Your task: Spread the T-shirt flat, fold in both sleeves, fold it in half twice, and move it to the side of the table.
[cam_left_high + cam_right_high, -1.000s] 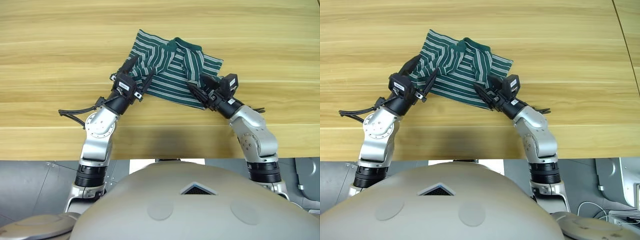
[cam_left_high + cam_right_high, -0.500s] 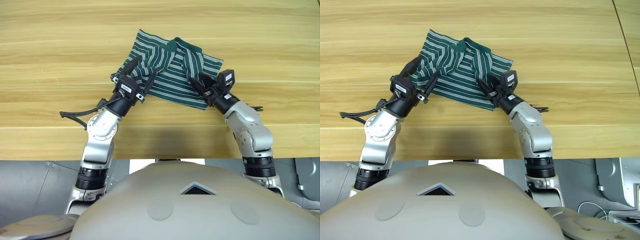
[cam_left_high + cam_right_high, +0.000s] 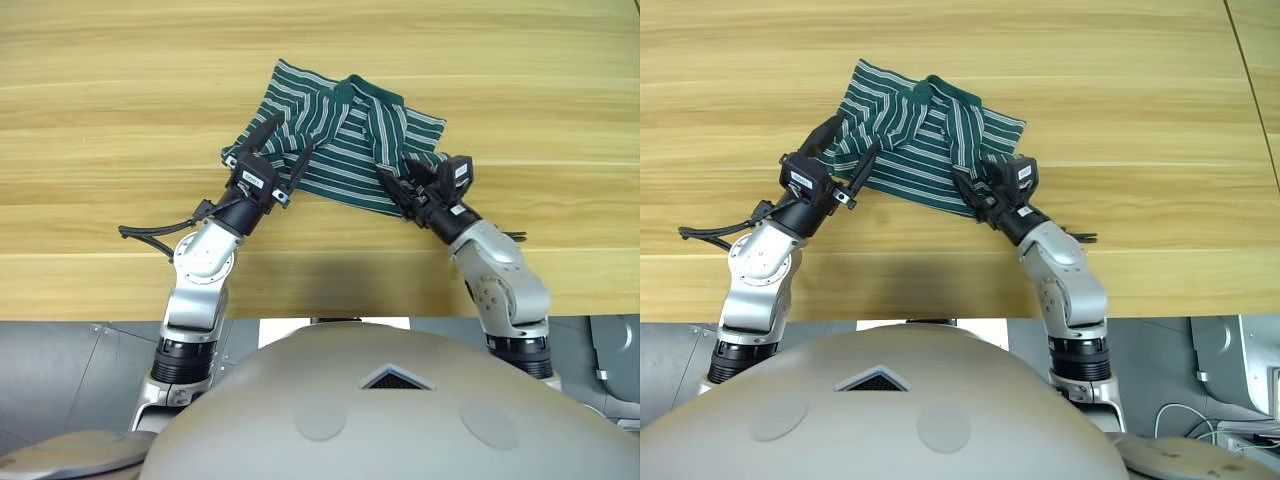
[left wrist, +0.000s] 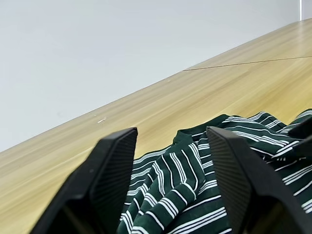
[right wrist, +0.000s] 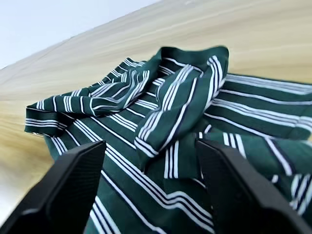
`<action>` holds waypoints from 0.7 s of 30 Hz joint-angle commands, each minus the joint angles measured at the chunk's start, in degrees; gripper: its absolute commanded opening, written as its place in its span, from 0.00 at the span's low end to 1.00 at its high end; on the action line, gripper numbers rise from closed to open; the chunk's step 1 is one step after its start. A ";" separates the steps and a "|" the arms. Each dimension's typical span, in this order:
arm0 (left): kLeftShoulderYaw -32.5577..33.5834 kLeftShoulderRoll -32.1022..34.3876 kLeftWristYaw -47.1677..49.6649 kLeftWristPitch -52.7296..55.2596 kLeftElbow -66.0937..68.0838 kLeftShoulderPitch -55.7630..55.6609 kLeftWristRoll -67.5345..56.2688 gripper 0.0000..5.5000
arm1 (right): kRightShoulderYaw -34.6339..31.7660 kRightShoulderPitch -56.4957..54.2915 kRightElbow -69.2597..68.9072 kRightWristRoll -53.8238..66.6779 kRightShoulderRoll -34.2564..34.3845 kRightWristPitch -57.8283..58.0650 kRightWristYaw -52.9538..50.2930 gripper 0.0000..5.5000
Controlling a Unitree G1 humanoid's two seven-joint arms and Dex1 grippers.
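A dark green T-shirt with white stripes [image 3: 340, 135] lies crumpled and partly folded on the wooden table [image 3: 120, 80], collar toward the far side. My left gripper [image 3: 285, 140] hovers open over the shirt's left edge, its black fingers [image 4: 109, 180] straddling striped cloth [image 4: 180, 190]. My right gripper [image 3: 403, 178] stands open at the shirt's near right corner, fingers [image 5: 73, 190] spread above bunched fabric [image 5: 165, 122]. Neither holds the cloth.
The table's near edge [image 3: 330, 315] runs beneath both arms. A black cable [image 3: 150, 232] loops beside the left arm. Bare wood surrounds the shirt on the left, right and far side.
The right gripper stayed at the shirt's right corner, only dipping and shifting slightly. The left gripper edged a little back and to the right and stayed open.
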 commanded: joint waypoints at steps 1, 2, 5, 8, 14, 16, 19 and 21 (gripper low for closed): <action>-0.28 0.14 0.23 0.81 -0.69 0.27 -0.02 0.45 | -0.13 -0.83 -0.56 1.22 0.73 1.83 -0.71 0.61; -0.28 0.15 0.22 0.78 -0.63 0.25 -0.02 0.45 | -0.14 -1.25 -0.34 1.26 0.75 1.94 -0.64 0.61; -0.29 0.23 0.13 0.68 -0.34 0.11 -0.05 0.45 | 0.23 -3.08 1.05 0.96 0.96 2.07 -0.38 0.61; -0.26 0.35 0.00 0.54 -0.16 -0.04 -0.12 0.45 | 0.58 -4.83 3.02 0.37 1.35 1.67 -0.35 0.61; -0.16 0.52 -0.03 0.49 -0.64 0.28 -0.19 0.45 | 0.59 -6.91 6.55 0.18 2.13 1.47 -0.20 0.50; -0.16 0.55 -0.07 0.57 -0.95 0.39 -0.26 0.45 | 0.38 -7.27 7.64 0.08 2.40 1.65 -0.41 0.42; -0.13 0.56 -0.09 0.69 -1.21 0.49 -0.38 0.45 | 0.20 -7.34 8.19 -0.37 2.23 1.28 -0.56 0.33; -0.10 0.58 -0.07 0.81 -1.45 0.66 -0.39 0.45 | 0.29 -7.33 8.17 -1.15 1.92 0.66 -0.65 0.26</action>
